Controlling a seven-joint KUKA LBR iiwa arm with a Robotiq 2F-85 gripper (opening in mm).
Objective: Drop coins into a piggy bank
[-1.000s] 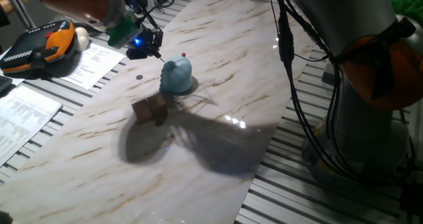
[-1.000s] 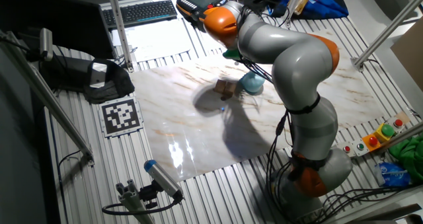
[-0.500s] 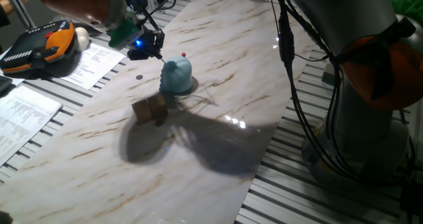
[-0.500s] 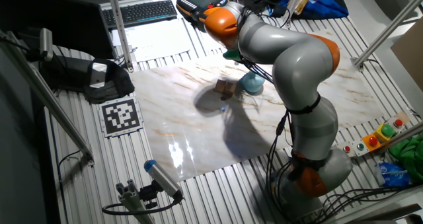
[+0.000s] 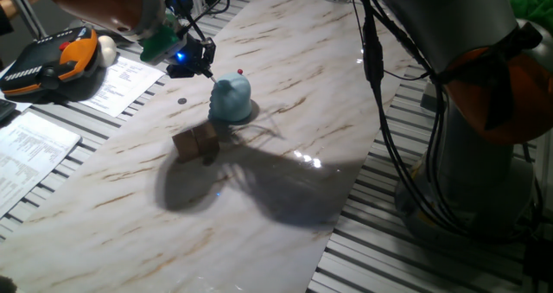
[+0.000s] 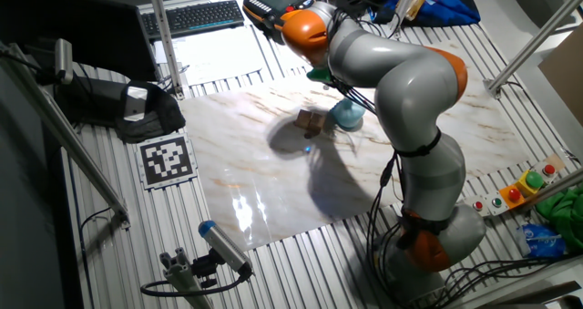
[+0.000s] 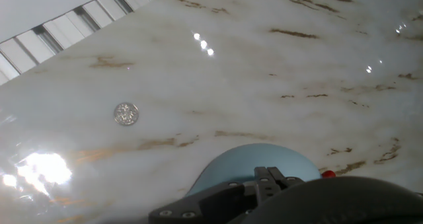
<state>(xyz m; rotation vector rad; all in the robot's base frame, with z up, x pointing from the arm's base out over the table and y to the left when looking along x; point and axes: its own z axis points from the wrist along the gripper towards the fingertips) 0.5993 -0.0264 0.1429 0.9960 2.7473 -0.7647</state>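
Observation:
The light blue piggy bank (image 5: 231,99) with a red knob (image 5: 239,71) stands mid-table; it also shows in the other fixed view (image 6: 347,116) and at the bottom of the hand view (image 7: 254,161). One coin (image 7: 125,113) lies flat on the marble to its left, seen as a dark dot (image 5: 181,101) in one fixed view. My gripper (image 5: 206,67) hovers just left of and above the bank's top. Its fingertips (image 7: 269,178) look pressed together. I see no coin between them.
Two tan wooden cubes (image 5: 196,142) sit right in front of the bank, also visible in the other fixed view (image 6: 310,122). An orange-black pendant (image 5: 52,60) and papers (image 5: 121,81) lie beyond the marble's left edge. The arm's cables (image 5: 380,85) hang at the right.

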